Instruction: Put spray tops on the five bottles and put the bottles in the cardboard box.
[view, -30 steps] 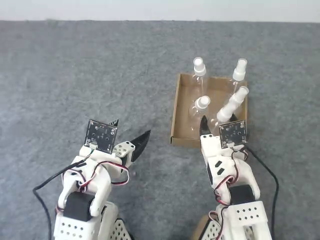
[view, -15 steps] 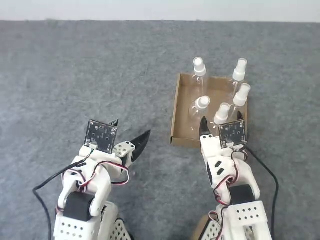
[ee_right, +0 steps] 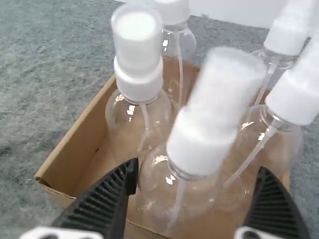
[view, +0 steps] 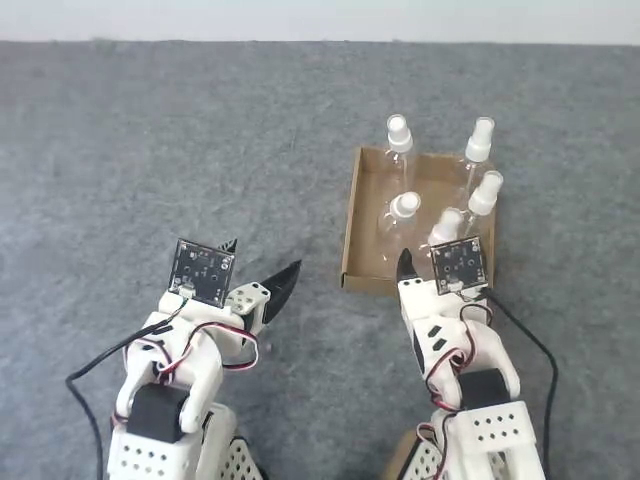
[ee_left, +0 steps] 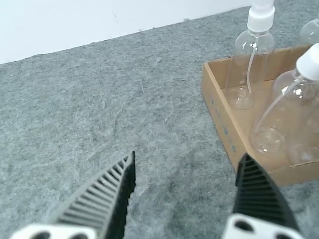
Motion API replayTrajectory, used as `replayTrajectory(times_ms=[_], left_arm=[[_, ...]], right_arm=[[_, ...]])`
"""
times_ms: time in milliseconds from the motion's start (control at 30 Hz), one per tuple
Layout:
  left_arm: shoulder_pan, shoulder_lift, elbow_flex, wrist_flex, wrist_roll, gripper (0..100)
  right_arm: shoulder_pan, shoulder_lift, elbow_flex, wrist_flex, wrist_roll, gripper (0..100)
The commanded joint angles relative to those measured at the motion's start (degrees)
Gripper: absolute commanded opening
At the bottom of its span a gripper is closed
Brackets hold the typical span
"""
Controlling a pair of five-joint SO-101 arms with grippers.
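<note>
All five clear plastic bottles with white spray tops (view: pixel 406 205) stand inside the shallow brown cardboard box (view: pixel 348 215), which sits at about 3 o'clock from the middle of the grey felt surface (view: pixel 150 140). Two are at the box's 11 and 1 o'clock corners and three are nearer the arms. The right claw (ee_right: pixel 197 169) is released, its jaws spread wide to either side of the nearest bottle (ee_right: pixel 214 114) at the box's 5 o'clock and gripping nothing. That bottle's top looks slightly tilted. The left claw (ee_left: pixel 188 158) is likewise spread and empty, over bare felt at 8 o'clock from the surface's middle, with the box at its 2 o'clock. These bottles look empty, so they are probably very light, smooth-walled and quick to tip. The rounded body would likely slide in a pinch, so the neck just under the white top seems the surer hold. The bottles crowd one another, so any nudge to one could topple its neighbours. The low cardboard wall at the near edge stands between the right claw and the bottle bases.
</note>
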Motion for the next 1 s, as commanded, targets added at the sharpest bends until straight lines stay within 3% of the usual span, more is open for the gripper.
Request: replayTrajectory(times_ms=[0,200,767,967], left_arm=[[0.09,-0.44,-0.48,-1.49,-0.35,30],[0.09,-0.44,-0.48,-1.49,-0.35,30],[0.0,-0.44,-0.48,-1.49,-0.35,30],[0.0,-0.44,-0.48,-1.49,-0.35,30]], right_arm=[[-0.4,-1.19,-4.4,0.48,0.88,30.3],[-0.22,-1.19,-6.24,1.36,0.88,30.2],[-0.4,-1.19,-18.64,21.49,0.88,30.0],[-0.4,-1.19,-18.99,24.13,0.88,30.0]])
